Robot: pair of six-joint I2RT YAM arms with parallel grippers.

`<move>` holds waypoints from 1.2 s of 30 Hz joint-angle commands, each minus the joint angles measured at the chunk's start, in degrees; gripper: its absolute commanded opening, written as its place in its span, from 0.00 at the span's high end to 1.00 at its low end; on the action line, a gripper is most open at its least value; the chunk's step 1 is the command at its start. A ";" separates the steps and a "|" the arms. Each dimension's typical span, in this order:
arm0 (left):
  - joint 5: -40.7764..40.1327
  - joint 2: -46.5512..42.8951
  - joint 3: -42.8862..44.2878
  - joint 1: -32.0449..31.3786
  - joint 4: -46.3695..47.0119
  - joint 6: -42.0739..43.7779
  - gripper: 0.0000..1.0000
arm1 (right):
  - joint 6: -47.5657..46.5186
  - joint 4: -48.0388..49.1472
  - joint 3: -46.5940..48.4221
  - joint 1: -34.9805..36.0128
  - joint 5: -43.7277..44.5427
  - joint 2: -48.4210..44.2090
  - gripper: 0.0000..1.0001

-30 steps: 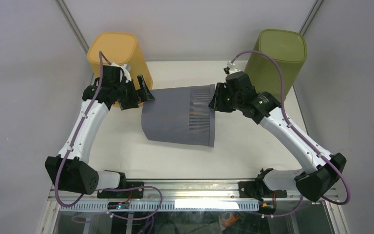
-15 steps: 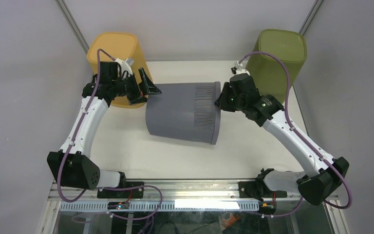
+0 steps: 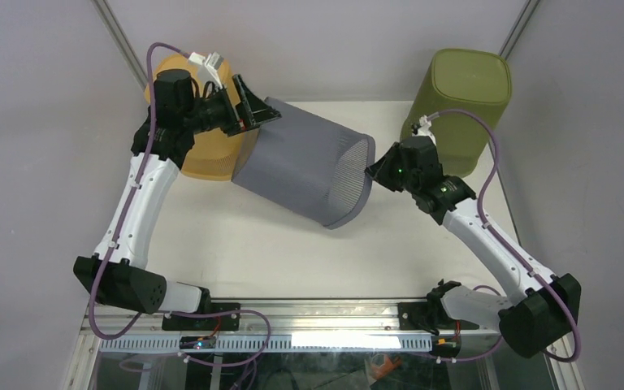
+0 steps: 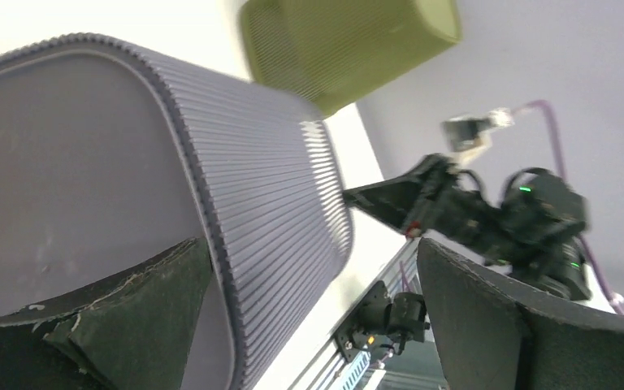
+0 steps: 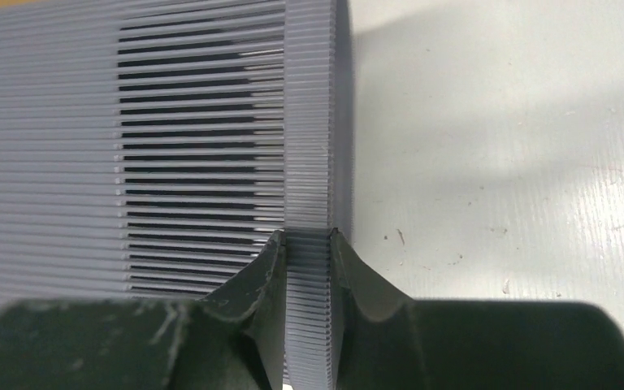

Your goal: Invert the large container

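The large grey ribbed container [image 3: 305, 166] hangs tilted over the table, its closed base up at the back left and its open rim low at the right. My right gripper [image 3: 374, 171] is shut on that rim; in the right wrist view the rim band [image 5: 307, 162] is pinched between the fingertips of the right gripper [image 5: 305, 236]. My left gripper [image 3: 252, 110] is open at the base end. The left wrist view shows the left gripper [image 4: 309, 244] with one finger [image 4: 89, 325] against the flat base [image 4: 73, 162], the other finger [image 4: 520, 325] in free air.
An orange-yellow container [image 3: 211, 162] stands upside down at the back left, right behind the left arm. A green container [image 3: 467, 89] stands upside down at the back right, close to the right wrist. White tabletop [image 3: 292, 252] lies below; grey walls enclose both sides.
The container lay on its side; now its base end is raised and swung toward the back left. The left arm rose with it, and the right gripper closed on the rim and moved slightly right.
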 commanded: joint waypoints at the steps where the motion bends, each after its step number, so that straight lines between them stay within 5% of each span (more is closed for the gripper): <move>1: 9.79 0.54 4.85 -9.32 12.31 -7.28 0.01 | 5.59 8.00 -7.25 0.10 -8.45 0.84 0.89; 10: 8.72 6.76 3.33 -17.51 22.47 -11.41 0.01 | 13.89 16.13 -15.87 -0.66 -4.95 -0.16 0.72; 17: 8.74 8.13 4.77 -17.75 22.52 -9.32 0.01 | 7.94 7.68 -12.92 -0.74 -0.84 -6.78 0.70; 21: 7.29 6.57 7.50 -17.74 19.72 -4.74 0.01 | -2.79 2.12 -8.65 -0.73 -6.90 -12.31 0.66; 25: 6.77 3.84 7.45 -17.66 19.45 0.18 0.01 | -12.11 0.57 -5.03 0.44 -22.16 -16.07 0.55; 30: 2.99 -4.30 2.38 -17.54 17.40 6.84 0.01 | -10.14 11.27 -6.32 8.05 -27.53 -16.18 0.54; 36: -6.67 -11.63 -0.53 -14.70 7.41 11.17 0.01 | -11.76 27.46 -3.67 22.63 -22.81 -0.76 0.54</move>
